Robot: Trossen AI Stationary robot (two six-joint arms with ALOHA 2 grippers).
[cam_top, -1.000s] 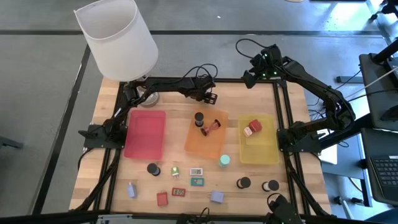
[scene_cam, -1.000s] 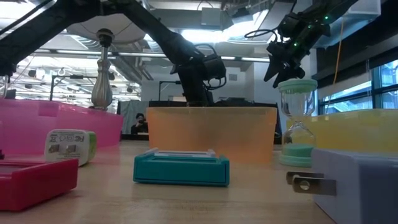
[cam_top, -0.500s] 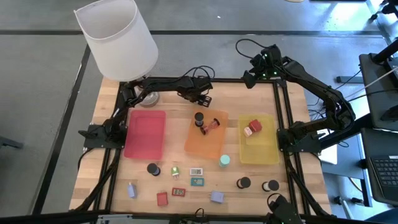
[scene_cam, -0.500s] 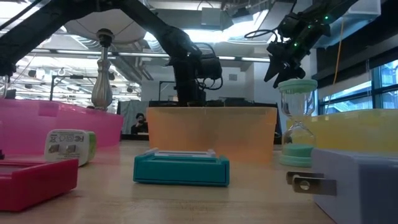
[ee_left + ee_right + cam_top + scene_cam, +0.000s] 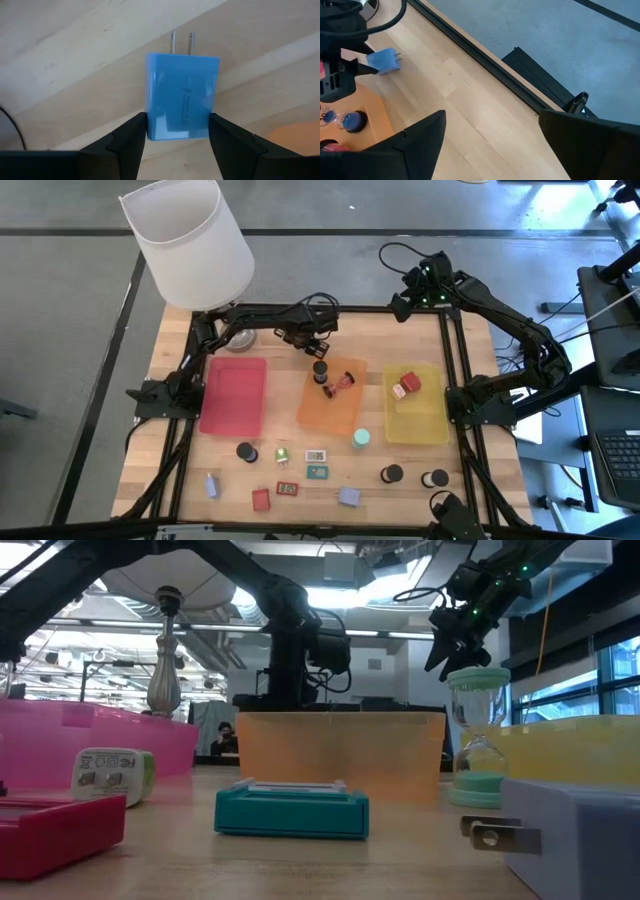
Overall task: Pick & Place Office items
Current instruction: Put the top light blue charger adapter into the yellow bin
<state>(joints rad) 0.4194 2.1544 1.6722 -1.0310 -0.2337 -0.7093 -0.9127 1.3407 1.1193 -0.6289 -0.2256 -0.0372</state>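
Left wrist view: I'm holding the blue plastic plug-in charger (image 5: 182, 102) between my left fingers (image 5: 131, 141), prongs pointing away, the orange flat tray (image 5: 333, 400) lying just beside; right fingers (image 5: 425, 132) are hanging wide, empty.

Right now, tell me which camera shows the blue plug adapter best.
The left wrist view: the blue plug adapter sits large between the left claw fingers, prongs visible. The right wrist view shows it small; the high and low views hide it.

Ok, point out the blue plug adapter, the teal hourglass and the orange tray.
blue plug adapter (image 5: 182, 100), left wrist view, middle of its flat face.
teal hourglass (image 5: 479, 736), low view, the glass waist.
orange tray (image 5: 340, 420), high view, bare floor near its front edge.
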